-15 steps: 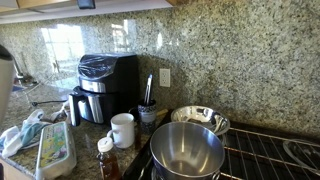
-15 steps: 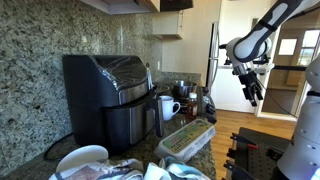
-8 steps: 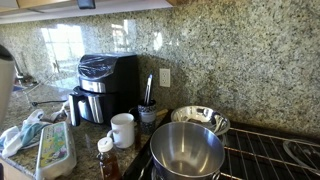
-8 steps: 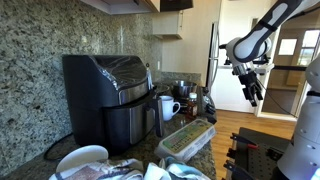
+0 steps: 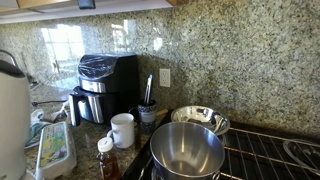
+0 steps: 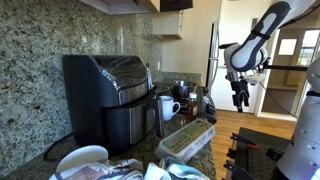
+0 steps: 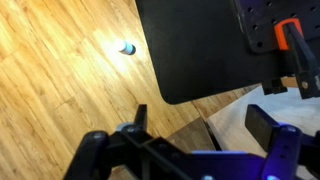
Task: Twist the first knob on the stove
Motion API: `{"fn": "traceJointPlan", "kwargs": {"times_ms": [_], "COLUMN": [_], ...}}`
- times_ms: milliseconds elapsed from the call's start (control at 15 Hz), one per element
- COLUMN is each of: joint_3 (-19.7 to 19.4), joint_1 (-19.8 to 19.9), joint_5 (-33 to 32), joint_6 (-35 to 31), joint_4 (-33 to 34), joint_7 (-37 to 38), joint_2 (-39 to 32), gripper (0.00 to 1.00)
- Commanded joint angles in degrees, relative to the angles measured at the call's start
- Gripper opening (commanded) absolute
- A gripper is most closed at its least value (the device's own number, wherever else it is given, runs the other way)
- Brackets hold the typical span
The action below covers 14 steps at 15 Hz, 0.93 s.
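The stove (image 5: 268,152) is a dark cooktop with black bar grates at the lower right of an exterior view. A large steel pot (image 5: 186,150) stands on it. Stove knobs show on the stove's front in the other exterior view. My gripper (image 6: 240,97) hangs open and empty in the air beyond the far end of the counter, well away from the stove. In the wrist view the gripper (image 7: 203,125) has its two dark fingers spread wide over a wooden floor, with nothing between them.
A black air fryer (image 5: 104,86) stands against the granite wall, with a white mug (image 5: 122,130), a utensil holder (image 5: 148,113) and a steel bowl (image 5: 201,118) near it. A white robot part (image 5: 12,115) fills the left edge. A black panel (image 7: 200,45) lies below the wrist.
My gripper has moved left and slightly down in the exterior view, toward the counter. A white robot part has come further into the left edge of the counter view.
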<state>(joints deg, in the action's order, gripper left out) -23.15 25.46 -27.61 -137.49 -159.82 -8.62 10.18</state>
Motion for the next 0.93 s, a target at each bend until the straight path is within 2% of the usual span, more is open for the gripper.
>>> {"fn": "traceJointPlan", "kwargs": {"times_ms": [0, 333, 533, 867], "joint_3": [-0.3, -0.4, 0.2, 0.8], "joint_1": [-0.3, -1.0, -1.7, -2.8], "joint_5": [1.9, 4.5, 8.5, 13.0], "joint_6": [-14.0, -29.6, -33.6, -34.3], "joint_4": [0.0, 1.1, 2.6, 4.8], "joint_7": [1.3, 0.2, -1.1, -2.0], "joint_2": [-8.8, -20.0, -24.3, -26.1], "gripper": [1.00, 1.00, 1.00, 1.00]}}
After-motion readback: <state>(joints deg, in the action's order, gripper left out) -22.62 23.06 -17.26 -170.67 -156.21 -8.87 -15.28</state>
